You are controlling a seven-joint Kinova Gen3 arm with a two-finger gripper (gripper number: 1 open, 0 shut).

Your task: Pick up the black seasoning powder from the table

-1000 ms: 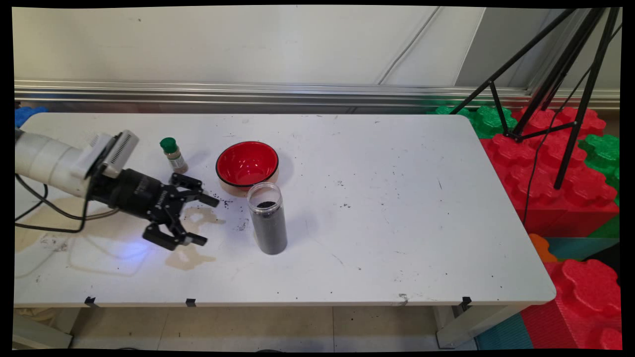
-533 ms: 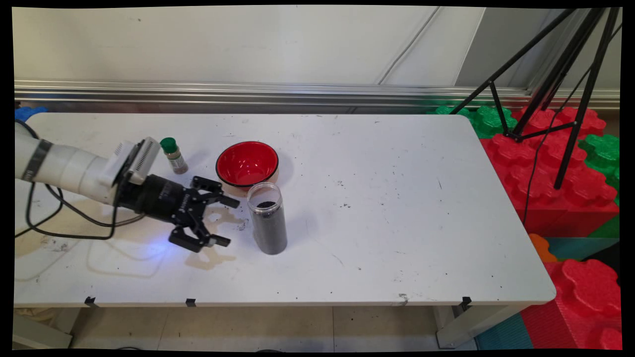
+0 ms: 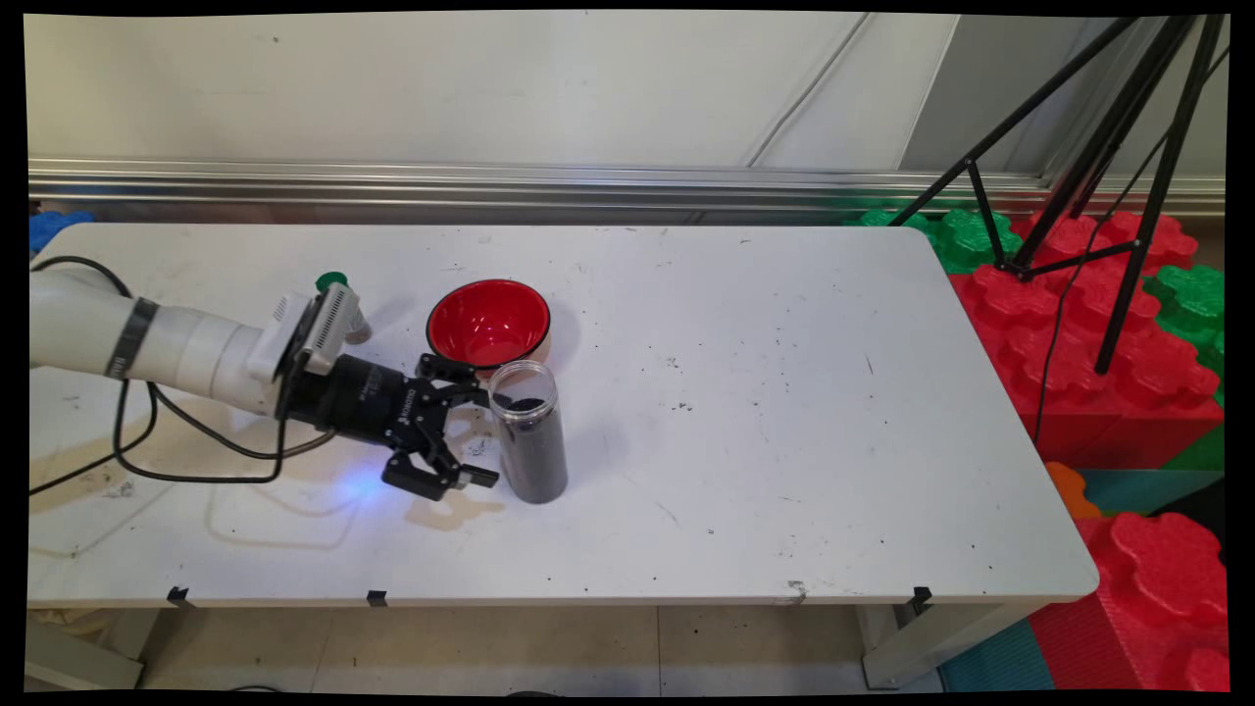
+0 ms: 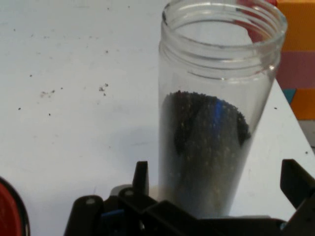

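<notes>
The black gripper (image 3: 478, 431) was seen low over the white table (image 3: 745, 412), reaching in from nine o'clock, with its two fingers spread wide apart. The clear jar (image 3: 529, 431), lidless and upright, stood just at the fingertips, at three o'clock of the gripper; it was filled most of the way with dark granules. In the hand view the jar (image 4: 216, 113) rose between the two fingers (image 4: 141, 178), one on each side of it, and neither finger was seen pressed against the glass. Whether a fingertip touched the jar could not be told.

A red bowl (image 3: 488, 324) with a black rim was set just behind the jar, at eleven o'clock of it, close to the gripper's far finger. A small bottle with a green cap (image 3: 333, 282) was largely hidden behind the arm's wrist, at nine o'clock of the bowl. Dark specks and brownish stains (image 3: 461, 510) were scattered on the table under and beside the gripper. Black cables (image 3: 167, 451) hung from the arm toward the table's nine o'clock side.
</notes>
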